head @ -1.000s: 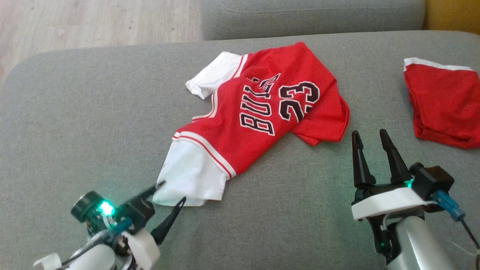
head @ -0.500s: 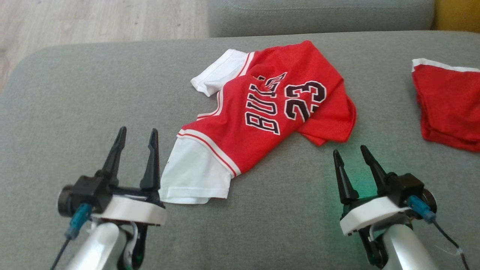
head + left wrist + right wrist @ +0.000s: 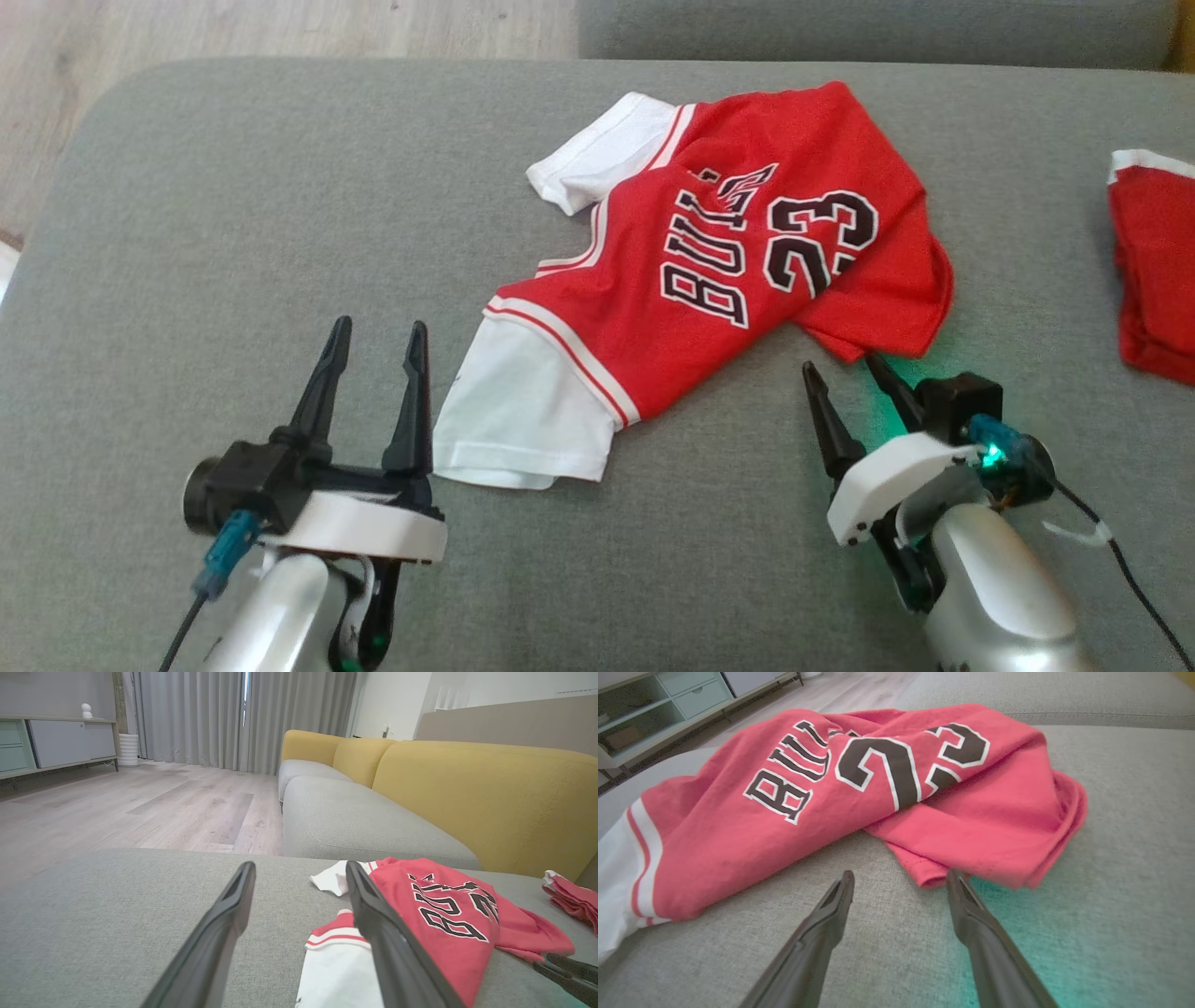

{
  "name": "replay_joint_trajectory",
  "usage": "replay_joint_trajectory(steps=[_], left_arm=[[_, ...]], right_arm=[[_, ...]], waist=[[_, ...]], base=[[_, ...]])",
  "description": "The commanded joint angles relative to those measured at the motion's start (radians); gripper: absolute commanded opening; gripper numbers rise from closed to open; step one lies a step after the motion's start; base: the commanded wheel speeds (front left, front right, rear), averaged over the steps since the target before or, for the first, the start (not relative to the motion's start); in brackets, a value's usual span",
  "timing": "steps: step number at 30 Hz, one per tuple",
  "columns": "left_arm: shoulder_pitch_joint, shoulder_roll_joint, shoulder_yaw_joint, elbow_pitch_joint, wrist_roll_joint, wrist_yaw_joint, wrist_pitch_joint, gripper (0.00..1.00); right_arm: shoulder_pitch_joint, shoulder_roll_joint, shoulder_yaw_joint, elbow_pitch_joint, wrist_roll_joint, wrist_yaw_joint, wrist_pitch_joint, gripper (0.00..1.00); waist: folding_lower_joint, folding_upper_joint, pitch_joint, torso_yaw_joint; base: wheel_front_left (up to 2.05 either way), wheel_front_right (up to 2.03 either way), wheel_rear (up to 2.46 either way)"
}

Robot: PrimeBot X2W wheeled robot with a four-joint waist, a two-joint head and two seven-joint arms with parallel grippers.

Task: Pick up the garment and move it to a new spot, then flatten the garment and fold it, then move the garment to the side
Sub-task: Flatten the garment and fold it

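the jersey (image 3: 709, 280) lies crumpled on the grey sofa cushion (image 3: 233, 233), printed face up, with one white sleeve (image 3: 523, 420) pointing toward us and the red hem corner (image 3: 878, 322) doubled under on the right. a second ago our left gripper (image 3: 381, 325) was open at the edge of that white sleeve. it has since moved off and now stands just beside the sleeve, fingers spread wide and holding nothing, as the left wrist view confirms. our right gripper (image 3: 840, 364) has meanwhile come down and to the left. its fingers, likewise spread and empty, now reach the red hem corner, and in the right wrist view one tip touches or nearly touches the cloth. the whole head view has also shifted, which we read as camera motion, not as a move of the jersey. a second red garment (image 3: 1153, 271) rests well apart at the right edge. we judge that the relocation step is finished and that flattening begins here: the doubled hem must be drawn out before any fold. the risk is that the thin cloth bunches under a fingertip instead of entering the grip.
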Motion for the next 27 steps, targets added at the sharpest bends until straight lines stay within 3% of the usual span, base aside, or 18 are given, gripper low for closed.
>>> replay_joint_trajectory(steps=[1,14,15,16,17,27], left_arm=[[-0.033,0.002,0.051,-0.021,0.014,-0.011,-0.009,1.0],[-0.037,-0.05,0.103,0.018,0.065,-0.068,-0.009,1.0],[-0.037,-0.053,0.107,0.021,0.069,-0.072,-0.009,1.0],[-0.037,-0.055,0.111,0.023,0.072,-0.075,-0.009,1.0],[-0.036,-0.058,0.115,0.024,0.076,-0.078,-0.009,1.0],[-0.011,-0.071,0.17,0.039,0.1,-0.099,-0.009,1.0]], right_arm=[[-0.044,-0.002,0.014,-0.001,-0.006,0.004,-0.01,1.0],[-0.134,-0.002,0.011,0.161,-0.02,0.004,-0.048,1.0],[-0.141,-0.002,0.012,0.174,-0.023,0.004,-0.048,0.93],[-0.147,-0.002,0.014,0.185,-0.028,0.004,-0.049,0.32],[-0.154,-0.002,0.016,0.195,-0.035,0.004,-0.053,0.0],[-0.139,-0.002,-0.1,0.192,-0.079,0.004,-0.11,0.0]], waist=[[-0.0001,-0.0001,0.006,0.01],[-0.0001,-0.0001,0.027,0.03],[-0.0001,-0.0001,0.027,0.03],[-0.0001,-0.0001,0.028,0.029],[-0.0001,-0.0001,0.028,0.027],[-0.0001,-0.0001,-0.017,-0.056]], base=[[0.0,0.0,0.0],[0.0,0.0,0.0],[0.0,0.0,0.0],[0.0,0.0,0.0],[0.0,0.0,0.0],[0.0,0.0,0.0]])
